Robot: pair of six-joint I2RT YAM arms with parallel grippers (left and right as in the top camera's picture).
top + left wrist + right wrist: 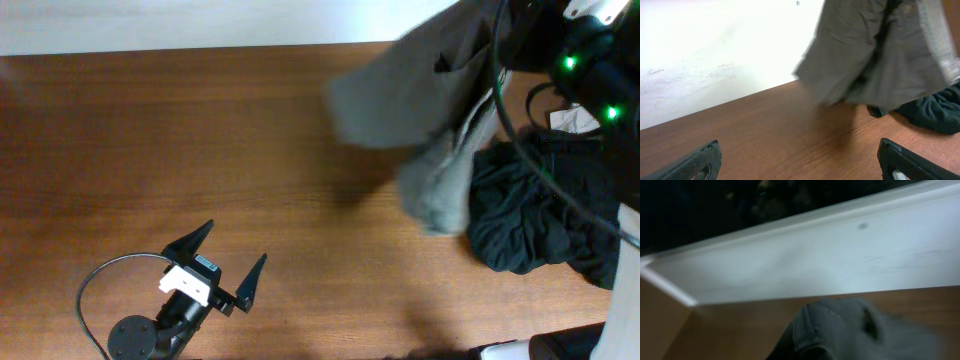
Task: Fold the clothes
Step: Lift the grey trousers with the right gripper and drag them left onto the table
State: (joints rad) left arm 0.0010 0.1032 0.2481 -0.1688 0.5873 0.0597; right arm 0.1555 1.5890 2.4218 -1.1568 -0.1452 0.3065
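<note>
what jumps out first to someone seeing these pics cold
A grey garment hangs blurred above the table at upper right. Next to it, a dark clothes heap lies crumpled by the right edge. The left gripper sits open over bare wood at lower left.

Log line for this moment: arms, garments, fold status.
left gripper: open, empty, over table | right arm: holds grey garment aloft | dark garment pile: bunched on table | fold: not yet done
</note>
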